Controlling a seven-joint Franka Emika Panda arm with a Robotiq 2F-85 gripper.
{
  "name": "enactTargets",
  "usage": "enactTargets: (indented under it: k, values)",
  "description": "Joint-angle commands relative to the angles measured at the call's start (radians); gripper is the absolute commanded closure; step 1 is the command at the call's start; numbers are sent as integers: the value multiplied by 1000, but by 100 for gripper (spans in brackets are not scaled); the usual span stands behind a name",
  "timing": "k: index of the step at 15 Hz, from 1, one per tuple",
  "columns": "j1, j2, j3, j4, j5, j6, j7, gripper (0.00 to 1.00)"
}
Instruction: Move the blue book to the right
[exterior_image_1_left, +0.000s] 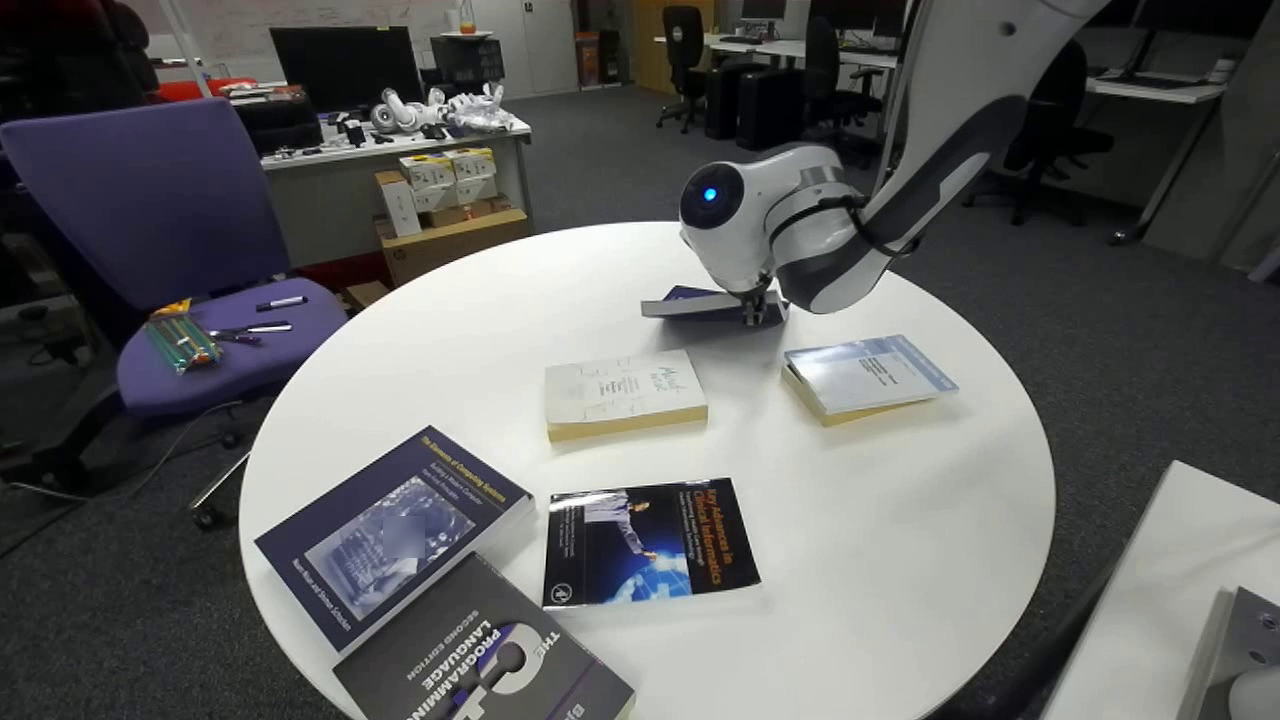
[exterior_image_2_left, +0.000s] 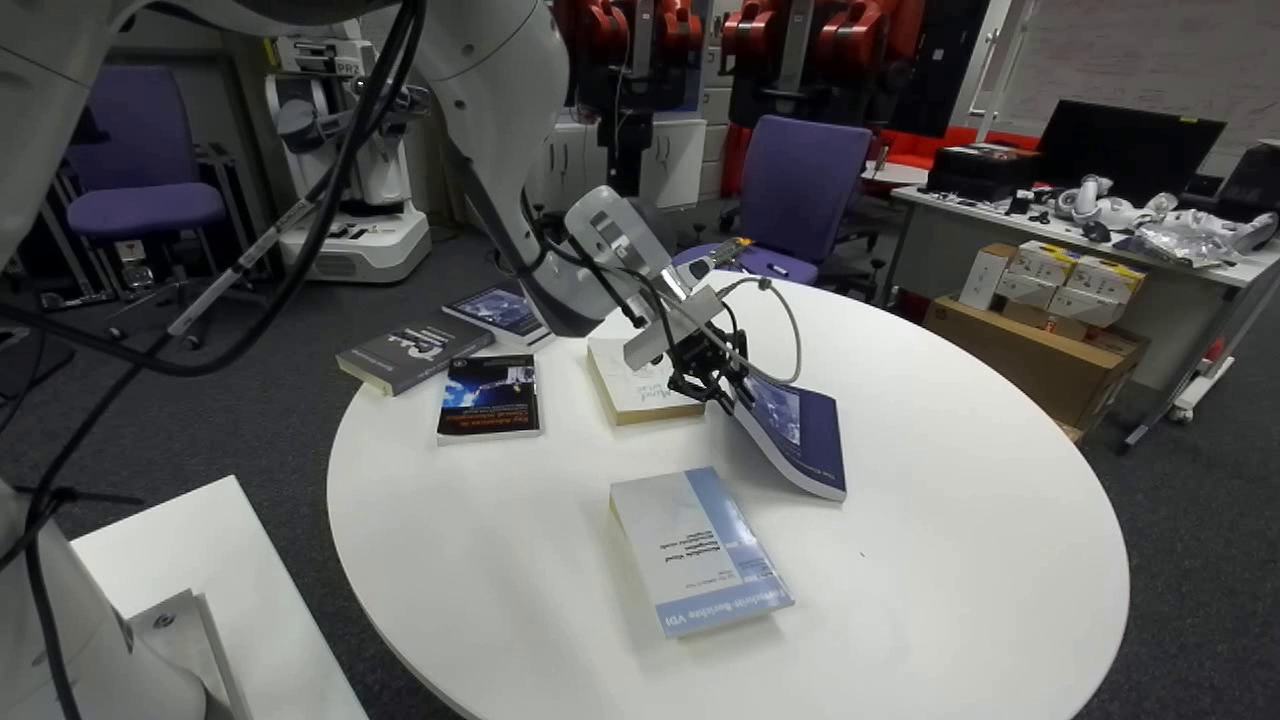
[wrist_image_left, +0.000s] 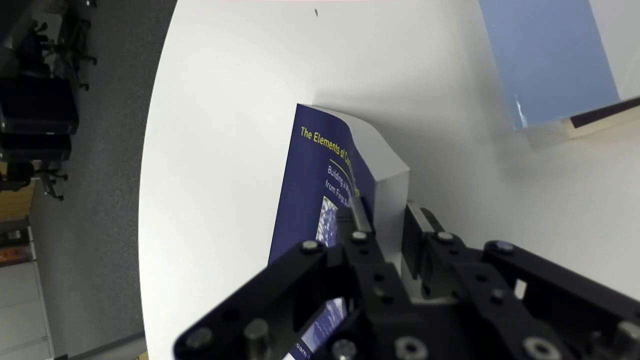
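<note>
A black robot gripper (wrist_image_left: 390, 220) is closed on one edge of the blue book (wrist_image_left: 307, 190), a finger on either side. The held edge is raised and bent; the opposite side slopes down to a round white surface (exterior_image_1_left: 880, 560). In the wrist view, yellow lettering on the cover reads "The Elements of Co", cut off by the bend, above "Building a M" and "from First P".

In an exterior view, this book is at the far side. Nearer, from left to right, are a white book (exterior_image_1_left: 620, 390) marked "Mind" and a pale blue book (exterior_image_2_left: 690, 550) lettered "Berichte VDI". Nearer still is a black book (exterior_image_1_left: 650, 545), "Key Advances in Clinical Informatics". At near left, a navy book (exterior_image_1_left: 395, 535) spells out "The Elements of Computing Systems"; just beside it, a grey book (exterior_image_1_left: 480, 645) shows "Programming Language, Second Edition". At far left in an exterior view, a white robot (exterior_image_2_left: 350, 255) is labelled "PR2".
</note>
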Motion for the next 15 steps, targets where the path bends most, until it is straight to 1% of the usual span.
enactTargets:
  k: [1, 3, 5, 7, 8, 10, 15]
  values:
    - [-33, -41, 13, -44, -46, 140, -52, 95]
    - [-47, -39, 17, -58, -48, 246, -76, 95]
    - [-69, -27, 25, -72, -25, 358, -124, 95]
    - [-93, -14, 41, -87, 12, 418, -175, 95]
    - [-97, -9, 42, -92, 23, 422, -189, 95]
    - [-102, -11, 40, -104, 32, 390, -206, 95]
    - [-123, -53, -11, -139, 31, 326, -177, 95]
